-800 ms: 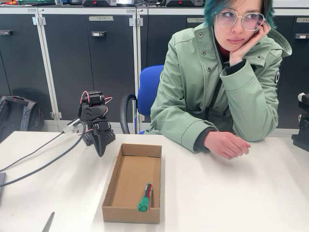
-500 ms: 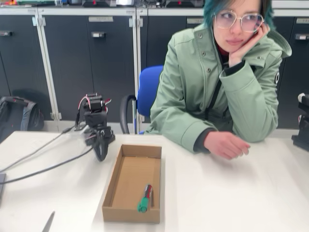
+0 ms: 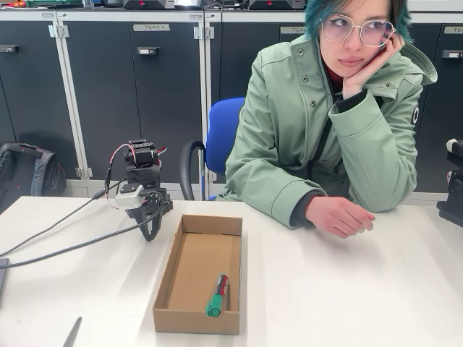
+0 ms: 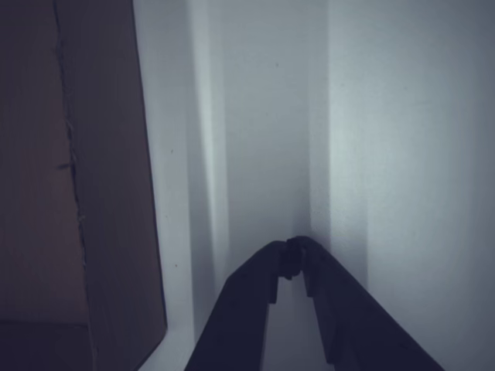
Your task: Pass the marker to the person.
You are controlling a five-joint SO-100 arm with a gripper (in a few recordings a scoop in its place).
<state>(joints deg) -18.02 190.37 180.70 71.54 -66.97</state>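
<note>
Gripper (image 4: 294, 251), wrist view: the two dark fingers meet at their tips, closed on nothing, above the white table (image 4: 402, 154); a brown cardboard wall fills the left of that view. In the fixed view the gripper (image 3: 150, 233) points down at the table (image 3: 347, 289) just left of the far left corner of the cardboard tray (image 3: 166, 278); whether its tips touch the tabletop cannot be judged from this angle.

Count: two black arms (one cut off at the right edge), one gripper, one tray, one marker, one person.

Marker (image 3: 216, 295): a thick, short pen with a green cap at its near end, a dark body and a red-and-white label. It lies flat inside the tray, in the near right corner, alongside the right wall, cap toward the near wall. It is well apart from the gripper.

Person (image 3: 325, 123): seated on a blue chair (image 3: 221, 137) at the far side of the table, teal-green hair, round glasses, pale green jacket. One hand (image 3: 340, 215) rests on the table to the right of the tray; the other props the chin.

Cables (image 3: 65, 242) run from the arm leftward across the table. Dark cabinets (image 3: 130, 87) stand behind.
</note>
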